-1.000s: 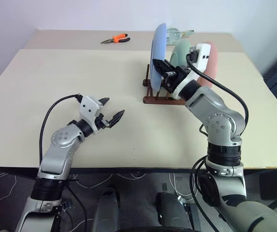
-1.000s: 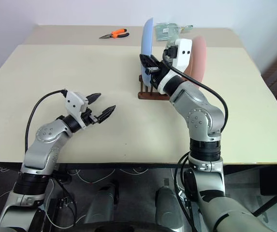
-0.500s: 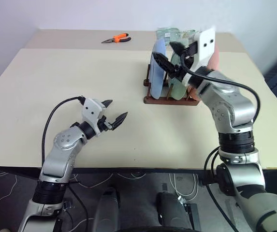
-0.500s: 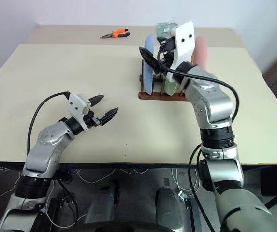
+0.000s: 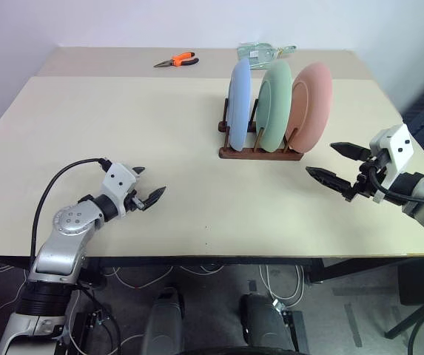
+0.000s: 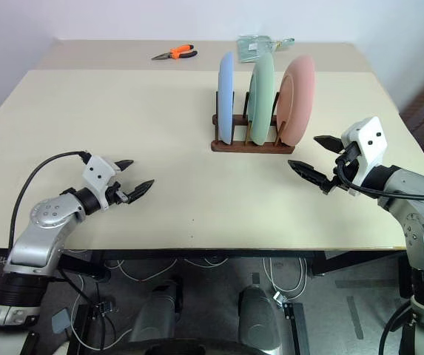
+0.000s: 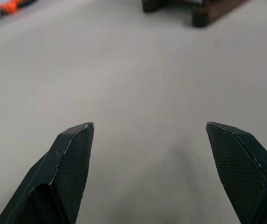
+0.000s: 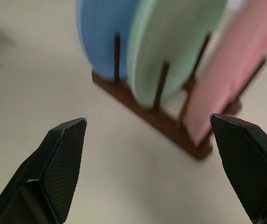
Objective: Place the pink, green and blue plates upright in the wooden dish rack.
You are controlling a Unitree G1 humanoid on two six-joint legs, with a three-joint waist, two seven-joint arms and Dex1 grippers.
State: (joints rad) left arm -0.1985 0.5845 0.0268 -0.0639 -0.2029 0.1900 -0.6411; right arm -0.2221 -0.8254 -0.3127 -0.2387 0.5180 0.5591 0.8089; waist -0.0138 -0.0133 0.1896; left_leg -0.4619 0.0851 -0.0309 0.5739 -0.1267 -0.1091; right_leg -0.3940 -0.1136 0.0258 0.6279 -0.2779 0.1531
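The blue plate point(image 5: 239, 103), green plate point(image 5: 275, 105) and pink plate point(image 5: 312, 102) all stand upright, side by side, between the pegs of the dark wooden dish rack point(image 5: 260, 154) at the far middle of the table. My right gripper point(image 5: 321, 158) hovers open and empty to the right of the rack and nearer to me, pointing toward it. The right wrist view looks between its fingers point(image 8: 63, 163) at the rack point(image 8: 161, 122) and plates. My left gripper point(image 5: 149, 185) hangs open and empty low over the near left of the table, its fingers point(image 7: 72, 158) wide apart.
Orange-handled pliers point(image 5: 176, 59) lie at the far edge of the table point(image 5: 123, 126), and a clear plastic packet point(image 5: 263, 50) sits behind the rack. The table's right edge runs close beside my right arm.
My right gripper has let go of the blue plate, opened, and swung back and to the right, away from the rack. The blue plate now stands in the rack. My left gripper drifted left and lower.
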